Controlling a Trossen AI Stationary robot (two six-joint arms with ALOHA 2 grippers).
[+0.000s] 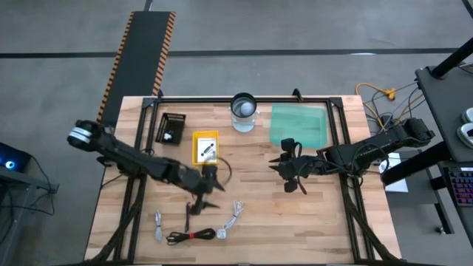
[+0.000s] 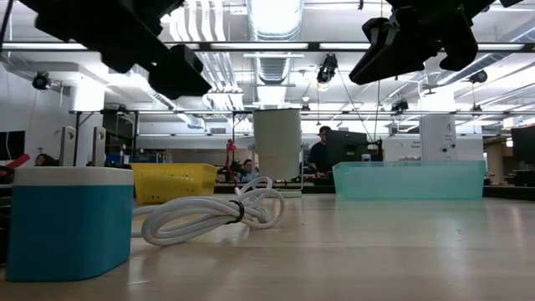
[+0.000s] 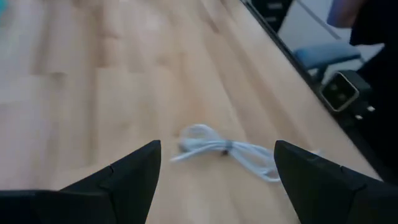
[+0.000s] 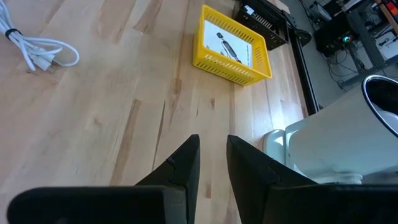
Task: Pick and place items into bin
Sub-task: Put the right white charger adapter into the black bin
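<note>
You're looking at a grey concrete floor [image 1: 295, 29] around the pale wood table [image 1: 318, 222]. Beyond it, ceiling lights [image 2: 272, 12] and ducts run overhead; a person [image 2: 318, 155], perhaps seated, is among distant desks.

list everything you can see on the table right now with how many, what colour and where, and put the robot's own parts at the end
yellow bin: 1, yellow, left of centre, a dark item inside
black bin: 1, black, far left of the table
green bin: 1, translucent green, far right
cup: 1, white, far middle
white cable: 1, white, near edge, ahead of the left tool
grey cable: 1, grey, near left
black cable: 1, black with red tie, near edge
stick: 1, black, beside the black cable
left tool: 1, dark, open, above the white cable
right tool: 1, dark, nearly closed, empty, right of centre
</note>
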